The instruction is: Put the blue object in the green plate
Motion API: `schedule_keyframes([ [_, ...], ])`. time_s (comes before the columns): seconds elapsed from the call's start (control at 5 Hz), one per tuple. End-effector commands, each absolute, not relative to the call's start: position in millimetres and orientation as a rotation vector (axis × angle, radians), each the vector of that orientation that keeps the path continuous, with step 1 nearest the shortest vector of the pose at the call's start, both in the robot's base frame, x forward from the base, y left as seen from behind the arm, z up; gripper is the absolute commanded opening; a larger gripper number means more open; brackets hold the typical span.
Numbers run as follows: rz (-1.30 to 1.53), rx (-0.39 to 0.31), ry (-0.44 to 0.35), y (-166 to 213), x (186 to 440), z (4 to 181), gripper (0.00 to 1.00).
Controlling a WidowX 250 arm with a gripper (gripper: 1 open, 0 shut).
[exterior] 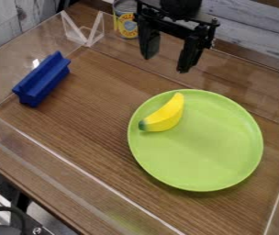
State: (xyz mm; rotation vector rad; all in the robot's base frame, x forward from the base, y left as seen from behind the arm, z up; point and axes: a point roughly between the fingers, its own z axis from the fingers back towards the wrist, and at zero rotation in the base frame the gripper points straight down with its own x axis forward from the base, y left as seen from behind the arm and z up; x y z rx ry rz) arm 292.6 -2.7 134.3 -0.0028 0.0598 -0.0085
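Nearest, the green plate (197,139) lies flat on the wooden tabletop (93,115), with a yellow banana (165,113) resting on its left part. Farther back and well to the left, the blue object (43,78) sits on the tabletop beside a clear wall, untouched. Farthest, the pincer (168,48) hangs released, empty, pointing down. The block lies close to that wall, so a finger may strike it; dropped carelessly, the block could land on the banana. No legible writing shows anywhere.
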Motion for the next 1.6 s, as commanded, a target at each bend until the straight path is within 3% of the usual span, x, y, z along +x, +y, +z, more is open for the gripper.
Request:
schedule_keyframes([
  [0.0, 0.002, 0.001, 0.057, 11.4, 287.5, 133.4, 1.00],
  [0.6, 0.062, 0.043, -0.021, 111.7, 258.3, 148.0, 1.00],
  [1.0, 0.101, 0.052, -0.050, 161.1, 255.4, 139.5, 1.00],
  [1.4, 0.126, 0.040, -0.042, 175.2, 260.4, 123.6, 1.00],
])
